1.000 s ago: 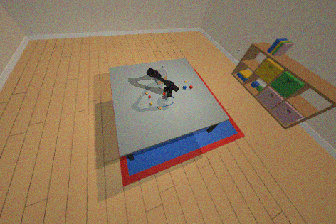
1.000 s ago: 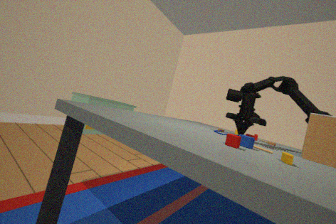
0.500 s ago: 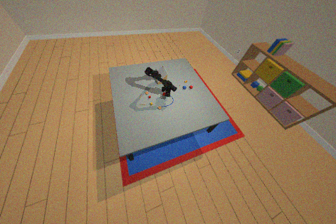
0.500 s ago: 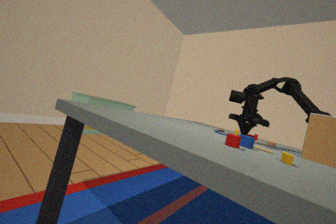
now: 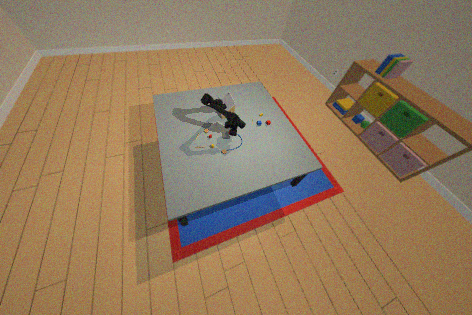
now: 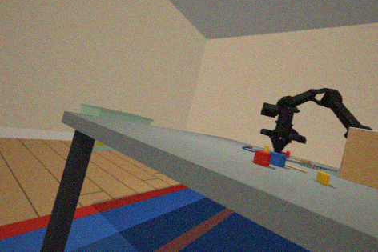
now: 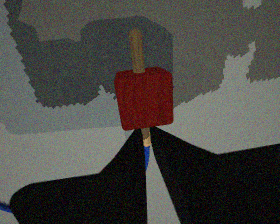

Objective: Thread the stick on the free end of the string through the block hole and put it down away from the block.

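Observation:
The red block [image 7: 145, 100] sits just ahead of my fingertips in the wrist view. The wooden stick [image 7: 136, 50] shows on both sides of it: its front end sticks out beyond the far side, its short rear end on the near side; the middle is hidden inside the block. My gripper [image 5: 232, 134] [image 6: 279, 151] [image 7: 145, 133] is shut on the stick's rear end, low over the table, close to the block's near side. The blue string [image 5: 241, 141] [image 6: 248, 150] [image 7: 147, 157] runs from that end in a curve to the wooden button [image 5: 224, 151].
A blue cube [image 5: 259, 123] [image 6: 278, 159], a red cube [image 5: 268, 122] [image 6: 262, 158] and a yellow cube [image 5: 261, 114] [image 6: 323, 178] stand to one side. A small red piece [image 5: 210, 136], a yellow piece [image 5: 212, 146] and a loose stick [image 5: 200, 147] lie on the other side.

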Motion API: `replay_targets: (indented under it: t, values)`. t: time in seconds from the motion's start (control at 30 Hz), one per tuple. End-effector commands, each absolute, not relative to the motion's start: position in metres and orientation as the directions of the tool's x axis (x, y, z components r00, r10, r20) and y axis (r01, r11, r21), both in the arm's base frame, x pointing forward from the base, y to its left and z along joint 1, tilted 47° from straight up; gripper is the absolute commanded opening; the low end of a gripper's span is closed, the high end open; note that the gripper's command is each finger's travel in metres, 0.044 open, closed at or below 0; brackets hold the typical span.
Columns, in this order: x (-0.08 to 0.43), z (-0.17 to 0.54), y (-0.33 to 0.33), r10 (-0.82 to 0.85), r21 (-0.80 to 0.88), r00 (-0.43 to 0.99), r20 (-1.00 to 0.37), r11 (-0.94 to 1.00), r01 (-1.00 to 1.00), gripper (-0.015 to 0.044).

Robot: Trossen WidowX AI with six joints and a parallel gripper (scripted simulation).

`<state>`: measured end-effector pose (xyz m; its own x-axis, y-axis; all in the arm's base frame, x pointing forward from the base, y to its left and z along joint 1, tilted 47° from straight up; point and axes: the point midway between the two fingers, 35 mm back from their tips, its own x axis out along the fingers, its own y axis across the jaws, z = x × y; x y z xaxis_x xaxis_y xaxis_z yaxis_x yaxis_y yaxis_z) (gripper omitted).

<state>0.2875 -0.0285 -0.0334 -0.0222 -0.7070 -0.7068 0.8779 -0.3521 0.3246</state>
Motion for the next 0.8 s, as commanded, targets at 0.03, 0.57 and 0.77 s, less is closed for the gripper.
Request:
replay_targets:
  t: [0.03,0.57,0.77]
  values:
    - [0.287,-0.033,-0.029,-0.707,0.325,-0.022,-0.707,-0.353,0.878,0.0026]
    - [0.293,0.019,0.029,-0.703,0.332,-0.001,-0.711,-0.337,0.881,0.0121]
    - [0.290,0.024,0.024,-0.706,0.033,-0.006,-0.708,-0.042,0.999,0.0121]
